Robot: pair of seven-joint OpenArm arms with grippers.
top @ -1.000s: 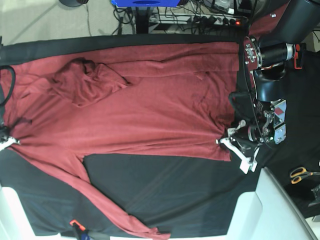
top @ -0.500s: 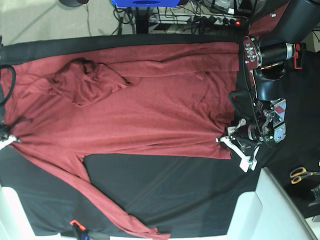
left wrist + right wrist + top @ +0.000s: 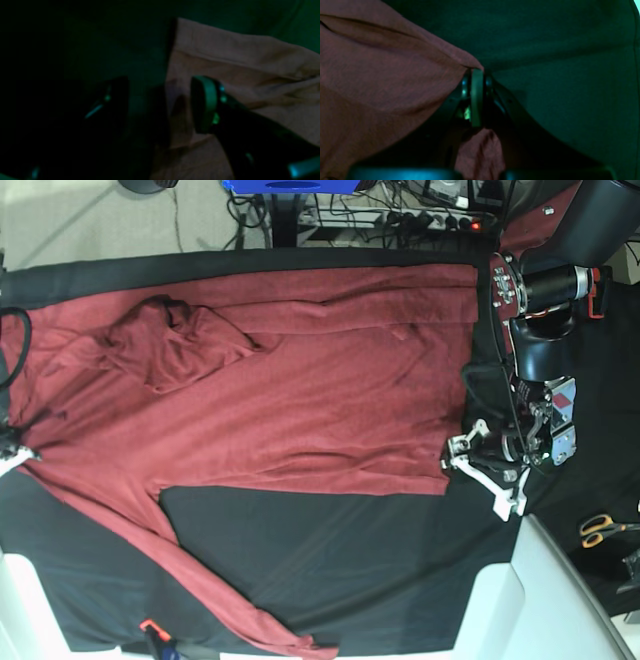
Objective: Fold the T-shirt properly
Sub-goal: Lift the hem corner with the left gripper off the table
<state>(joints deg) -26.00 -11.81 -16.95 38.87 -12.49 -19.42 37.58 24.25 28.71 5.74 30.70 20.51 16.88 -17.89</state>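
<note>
The T-shirt (image 3: 280,395) is lying spread across the black table cloth (image 3: 330,560). At its hem corner the left gripper (image 3: 480,472) is standing parted, gripping nothing; at the opposite end the right gripper (image 3: 477,75) is pinching the shirt's edge shut. The left should regrasp squarely beside the hem before lifting.

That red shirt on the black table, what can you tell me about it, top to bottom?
The T-shirt is a plain rust-red knit with long sleeves, spread mostly flat across the black table cloth. One sleeve is bunched in a heap on its body; the other trails toward the table's near edge. The right claw is pinched shut on a shoulder corner. The left claw stands open at the hem corner, its fingers straddling the edge.
</note>
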